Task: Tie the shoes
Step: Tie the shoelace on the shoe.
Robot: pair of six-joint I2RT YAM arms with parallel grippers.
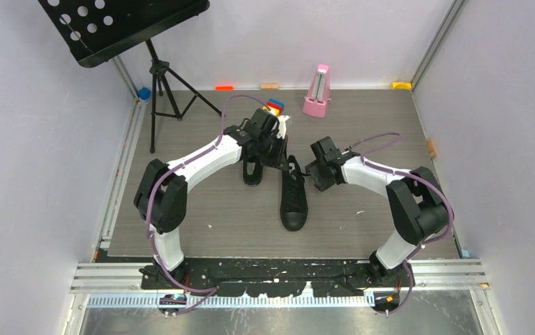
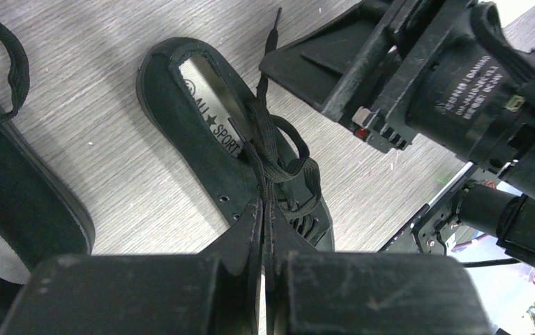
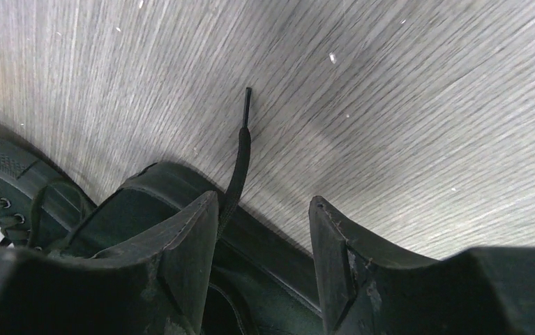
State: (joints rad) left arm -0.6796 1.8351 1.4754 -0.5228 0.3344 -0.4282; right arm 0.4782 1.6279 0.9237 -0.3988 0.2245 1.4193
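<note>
Currently, the left hand (image 2: 264, 209) is closed on the laces (image 2: 278, 167) of one shoe (image 2: 201, 139), directly above its eyelets. The right hand (image 3: 264, 202) is held open over that shoe's edge. Both wrist views show a loose lace end (image 3: 240, 150) laid on the worktop (image 3: 404, 105). The second shoe (image 2: 27, 209) lies just beside.

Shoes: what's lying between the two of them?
Only bare table. The left wrist view shows the shoes lying apart with nothing between them.

walls (image 1: 362, 35): lilac | tabletop (image 1: 376, 125): grey woodgrain | music stand (image 1: 121, 28): back left | metronome (image 1: 317, 91): pink
</note>
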